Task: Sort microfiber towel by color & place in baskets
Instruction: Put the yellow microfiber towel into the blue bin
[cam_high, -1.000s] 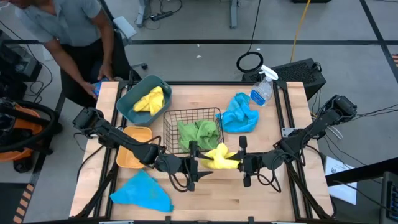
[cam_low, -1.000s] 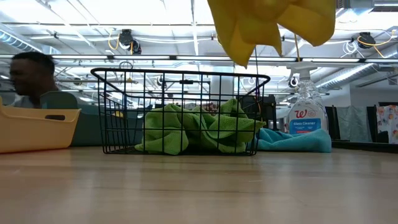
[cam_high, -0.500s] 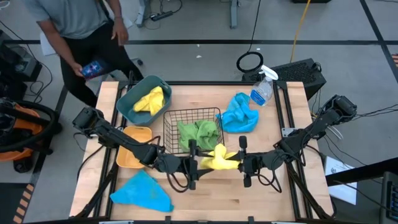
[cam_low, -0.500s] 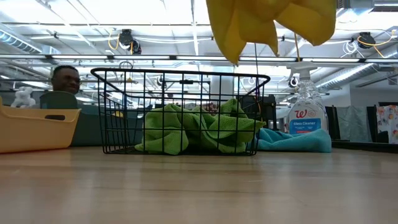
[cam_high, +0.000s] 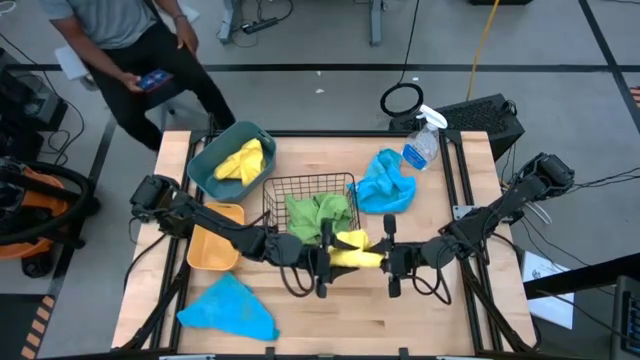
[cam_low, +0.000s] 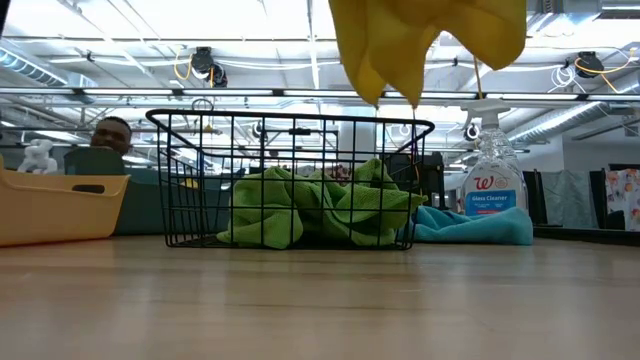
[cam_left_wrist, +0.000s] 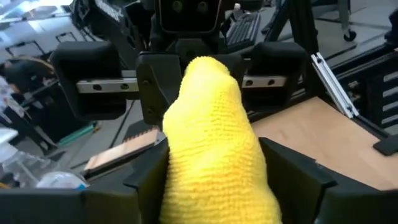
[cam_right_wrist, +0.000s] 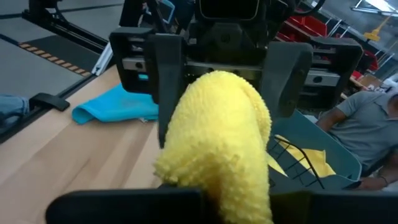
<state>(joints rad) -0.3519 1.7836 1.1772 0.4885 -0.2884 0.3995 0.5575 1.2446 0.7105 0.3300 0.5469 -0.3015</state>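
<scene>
Yellow towel (cam_high: 352, 252) between 2 pincers overhead, low view shows only hanging cloth

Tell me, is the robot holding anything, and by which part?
Yes: a yellow towel, lifted off the table. The right gripper pinches one end; the left gripper's open jaws flank the other.

Left arm: stretched from the left edge of the high view toward lower centre, held high and nearly level.
Left gripper (cam_high: 327, 262): set at lower centre, facing right, jaws held apart.
Right arm: stretched from the right edge toward lower centre.
Right gripper (cam_high: 380, 258): faced left toward the left gripper, jaws pressed closed.
</scene>
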